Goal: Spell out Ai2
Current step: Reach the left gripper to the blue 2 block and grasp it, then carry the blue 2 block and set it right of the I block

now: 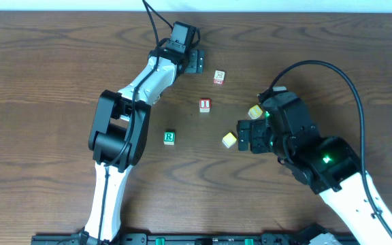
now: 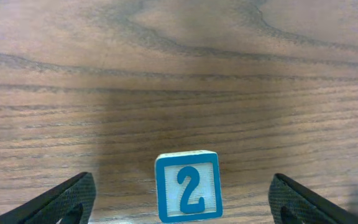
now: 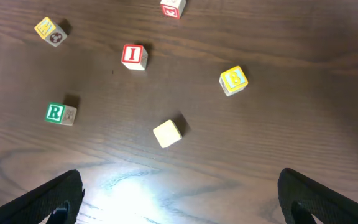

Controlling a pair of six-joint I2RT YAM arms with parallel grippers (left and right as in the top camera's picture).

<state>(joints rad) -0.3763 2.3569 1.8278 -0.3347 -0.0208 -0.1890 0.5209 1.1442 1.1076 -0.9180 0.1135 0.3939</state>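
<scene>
The left arm is leaning out over the table toward the middle of its far edge. The left gripper is holding its jaws wide apart, with the blue 2 block sitting between them, clear of both. The right arm is hovering just right of the table's middle, and the right gripper is keeping its jaws spread on nothing. From overhead the left arm is hiding the 2 block. The red I block is sitting mid-table. A yellow block is showing a letter too small to read.
</scene>
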